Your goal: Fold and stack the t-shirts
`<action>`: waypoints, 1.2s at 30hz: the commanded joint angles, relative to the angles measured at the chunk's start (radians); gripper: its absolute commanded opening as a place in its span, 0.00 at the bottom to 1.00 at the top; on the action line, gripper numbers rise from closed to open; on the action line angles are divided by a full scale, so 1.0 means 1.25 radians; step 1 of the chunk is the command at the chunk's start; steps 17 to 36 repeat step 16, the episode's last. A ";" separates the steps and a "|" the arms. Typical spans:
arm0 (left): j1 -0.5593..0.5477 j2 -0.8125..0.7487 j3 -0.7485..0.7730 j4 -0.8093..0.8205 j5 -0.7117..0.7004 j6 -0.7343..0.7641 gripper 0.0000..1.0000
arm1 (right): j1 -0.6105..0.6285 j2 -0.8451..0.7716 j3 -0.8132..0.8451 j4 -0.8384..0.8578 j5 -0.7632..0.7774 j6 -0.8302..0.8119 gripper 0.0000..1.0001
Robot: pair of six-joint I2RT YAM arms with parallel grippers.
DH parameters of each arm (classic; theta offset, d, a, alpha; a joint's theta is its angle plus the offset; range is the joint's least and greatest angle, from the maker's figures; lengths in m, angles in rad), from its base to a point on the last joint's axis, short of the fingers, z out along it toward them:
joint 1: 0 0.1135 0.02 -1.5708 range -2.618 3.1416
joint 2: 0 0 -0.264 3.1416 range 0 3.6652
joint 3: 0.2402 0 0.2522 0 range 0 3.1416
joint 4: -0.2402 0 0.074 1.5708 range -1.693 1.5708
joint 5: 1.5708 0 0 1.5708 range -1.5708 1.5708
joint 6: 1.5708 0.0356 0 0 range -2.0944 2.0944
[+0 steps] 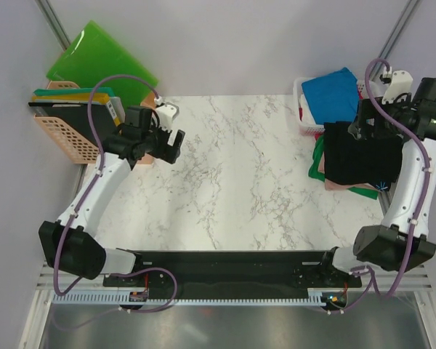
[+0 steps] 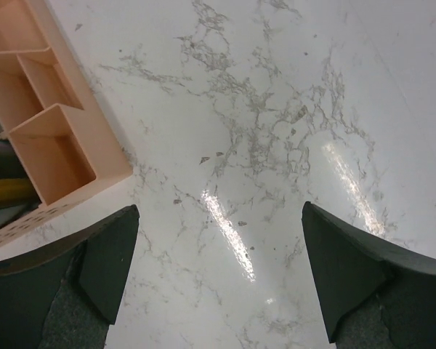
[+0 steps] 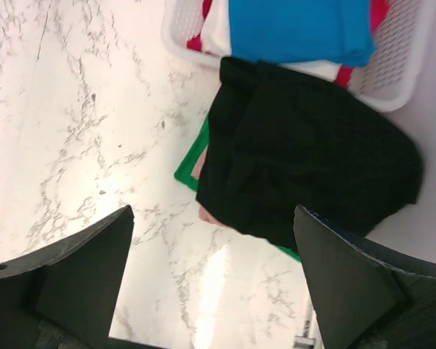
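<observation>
The folded black cloth t-shirt [image 3: 305, 160] looks light and limp, so it is probably best pinched at a loose outer edge. Right pincer [image 3: 211, 225] and left pincer [image 2: 219, 218] both gape wide, empty.

The right gripper [image 3: 212, 233] hangs over the marble table [image 3: 73, 131] with its jaws spread wide and nothing between them. Below it a folded black t-shirt [image 3: 305, 153] lies on a green one [image 3: 191, 163] and a pink one [image 3: 206, 214]. It touches the white basket [image 3: 400, 80], which holds a blue t-shirt [image 3: 298, 29] on top of white and red cloth.
</observation>
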 commanded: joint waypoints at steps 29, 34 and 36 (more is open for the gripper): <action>0.007 -0.334 -0.241 0.372 -0.534 -0.101 1.00 | 0.001 -0.133 -0.210 0.140 -0.078 0.168 0.98; 0.007 -0.334 -0.241 0.372 -0.534 -0.101 1.00 | 0.001 -0.133 -0.210 0.140 -0.078 0.168 0.98; 0.007 -0.334 -0.241 0.372 -0.534 -0.101 1.00 | 0.001 -0.133 -0.210 0.140 -0.078 0.168 0.98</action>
